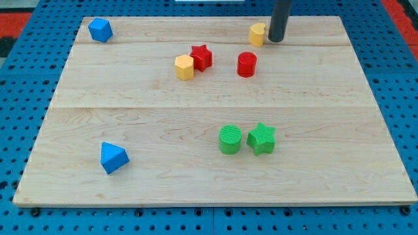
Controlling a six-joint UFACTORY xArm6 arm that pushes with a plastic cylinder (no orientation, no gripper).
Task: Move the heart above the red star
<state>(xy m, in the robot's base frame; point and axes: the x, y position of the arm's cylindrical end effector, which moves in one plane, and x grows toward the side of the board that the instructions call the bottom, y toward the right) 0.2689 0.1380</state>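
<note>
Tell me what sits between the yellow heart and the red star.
Nothing: bare wood between the yellow heart and the red star in the camera view. My tip touches the heart's right side.

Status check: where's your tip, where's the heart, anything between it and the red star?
My tip touching yellow heart, on its right side. Red star lower left, yellow hexagon against it. Path leftward looks open.

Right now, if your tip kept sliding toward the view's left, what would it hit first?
My tip sits right beside the yellow heart, on its right, so it would meet that first, probably at once.
</note>
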